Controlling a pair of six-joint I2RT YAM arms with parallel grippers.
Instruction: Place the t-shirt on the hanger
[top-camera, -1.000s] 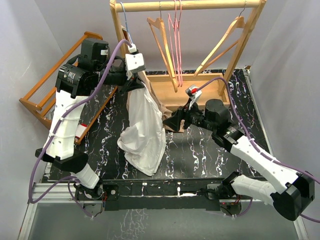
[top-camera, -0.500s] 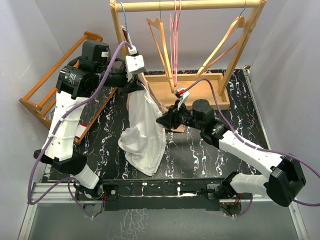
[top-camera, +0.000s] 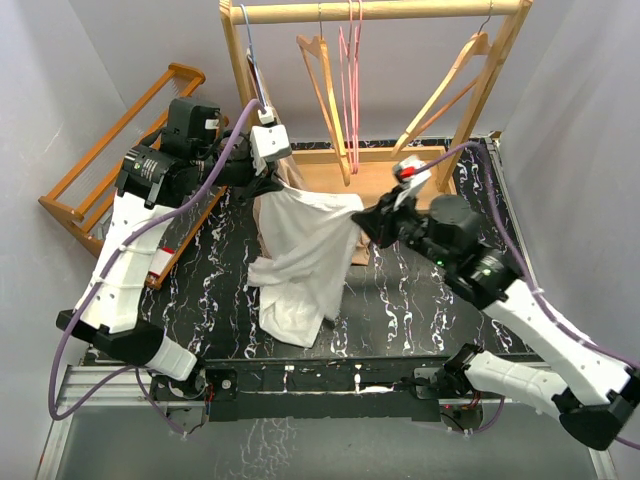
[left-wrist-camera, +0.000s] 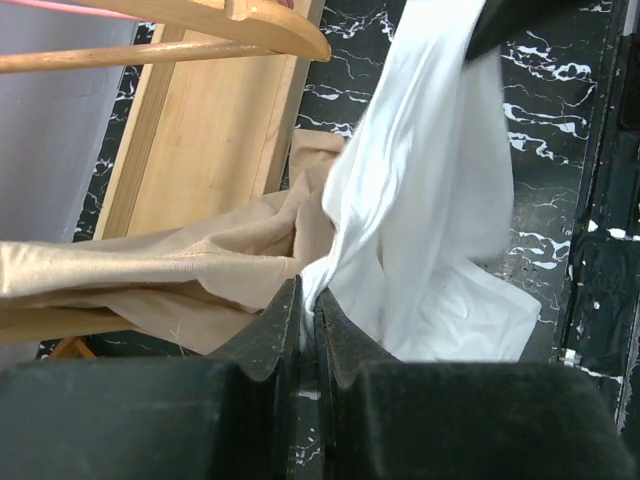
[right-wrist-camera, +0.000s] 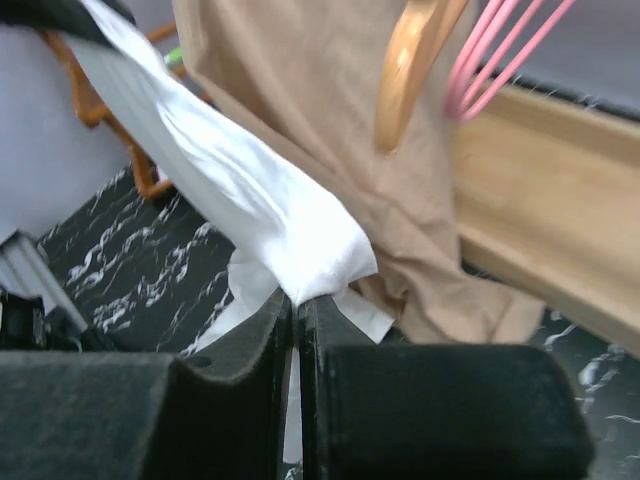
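The white t-shirt (top-camera: 300, 255) hangs stretched between both grippers above the black marbled table; no print shows on it. My left gripper (top-camera: 272, 183) is shut on its upper left corner, with white cloth (left-wrist-camera: 430, 180) pinched between the jaws at the left gripper (left-wrist-camera: 308, 300). My right gripper (top-camera: 362, 218) is shut on the upper right edge, where a fold of t-shirt (right-wrist-camera: 250, 200) enters the right gripper (right-wrist-camera: 296, 305). The thin pink hanger (top-camera: 350, 90) hangs from the rail behind, above and between the grippers; it shows as the hanger (right-wrist-camera: 500, 50) at the upper middle.
A wooden clothes rack (top-camera: 380, 10) stands at the back with two light-wood hangers (top-camera: 322, 80) (top-camera: 445, 85). A beige garment (right-wrist-camera: 300, 100) drapes behind the t-shirt over the rack's base (top-camera: 390, 175). A wooden frame (top-camera: 110, 140) leans at the left.
My right gripper closed on the t-shirt's right edge and pulled it up and to the right, spreading the cloth. The left gripper kept its hold and barely moved.
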